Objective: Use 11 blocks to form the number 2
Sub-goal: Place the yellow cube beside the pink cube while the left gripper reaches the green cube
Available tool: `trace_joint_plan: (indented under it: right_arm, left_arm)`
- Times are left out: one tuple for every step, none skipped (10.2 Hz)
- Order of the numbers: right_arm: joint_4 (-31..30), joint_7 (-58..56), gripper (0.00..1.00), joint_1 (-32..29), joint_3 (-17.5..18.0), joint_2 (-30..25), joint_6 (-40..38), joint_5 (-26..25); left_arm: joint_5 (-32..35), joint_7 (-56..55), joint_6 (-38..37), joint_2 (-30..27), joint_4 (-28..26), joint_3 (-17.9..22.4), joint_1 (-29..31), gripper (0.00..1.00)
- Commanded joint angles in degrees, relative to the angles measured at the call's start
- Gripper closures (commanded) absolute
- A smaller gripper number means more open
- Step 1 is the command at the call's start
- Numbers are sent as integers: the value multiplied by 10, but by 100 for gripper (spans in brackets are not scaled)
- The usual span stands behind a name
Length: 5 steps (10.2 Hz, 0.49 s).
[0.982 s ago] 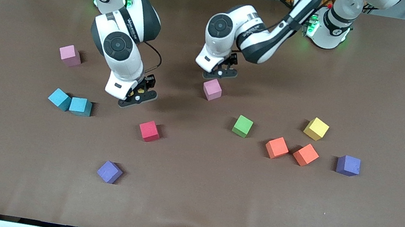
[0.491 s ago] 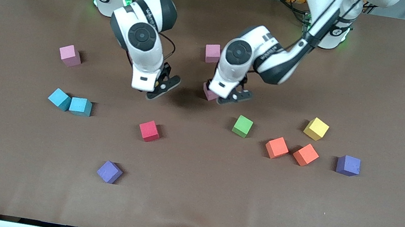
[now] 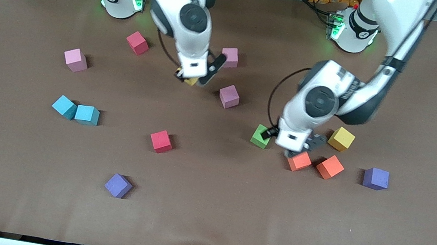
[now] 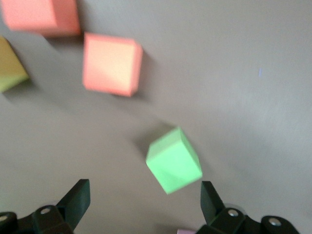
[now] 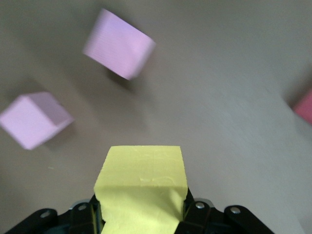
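Right gripper (image 3: 193, 78) clamps a yellow block (image 5: 141, 187), up over the table (image 3: 230, 212) by two pink blocks (image 3: 229, 96); left gripper (image 3: 290, 145) hangs spread wide between green block (image 3: 260, 137) and orange block (image 3: 299, 160); blocks lie scattered, no digit formed

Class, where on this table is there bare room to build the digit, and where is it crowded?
Bare room: the wide strip nearer the camera than the purple block. Crowded: around the green block, two orange blocks and yellow block, under the open left gripper.
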Motion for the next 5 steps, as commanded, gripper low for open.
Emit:
trace_joint_plan:
  right_arm:
    - [80,-9,100,78,8,53,-8,-2]
    - [105,-10,100,103,8,81,-2,-5]
    - [122,-18,100,135,8,109,24,-13]
    - [122,-19,100,156,8,131,56,-21]
    - [123,-38,100,172,5,152,87,-35]
  left_arm:
    - [27,13,-49,7,54,-5,34,0]
    - [35,16,-49,7,56,-5,43,0]
    - [38,18,-50,6,56,-5,55,0]
    - [38,20,-50,6,59,-5,65,0]
    - [39,20,-51,6,72,-5,68,0]
